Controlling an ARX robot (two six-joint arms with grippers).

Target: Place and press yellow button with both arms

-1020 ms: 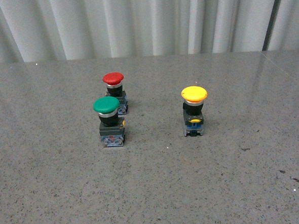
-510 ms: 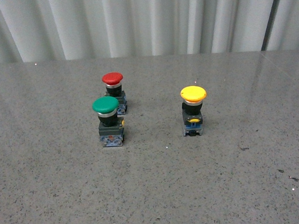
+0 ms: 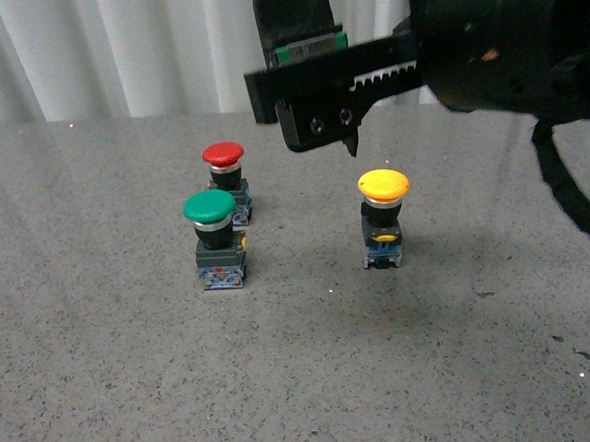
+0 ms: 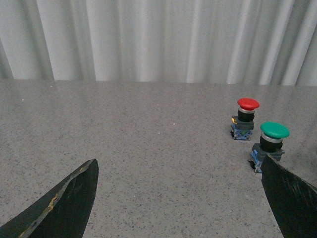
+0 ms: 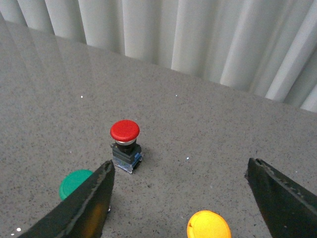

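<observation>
Green btn (image 3: 210, 208) front-left on table (image 3: 104, 373), red btn (image 3: 223, 154) just behind. Yellow btn (image 3: 383, 186) upright further right, apart from both. Over it, not touching: R gripper (image 5: 184, 198), fingers spread. L gripper (image 4: 181, 196) fingers spread too, well away from green btn.

The yellow button (image 3: 385, 220) is standing upright, yellow mushroom cap over black-grey body, around 3 o'clock of the front view's middle. The right arm (image 3: 504, 38) is hanging at its 1 o'clock, with the right gripper (image 5: 179, 168) gaping wide.

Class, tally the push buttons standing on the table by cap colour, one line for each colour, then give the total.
red-capped button: 1
green-capped button: 1
yellow button: 1
Total: 3
</observation>
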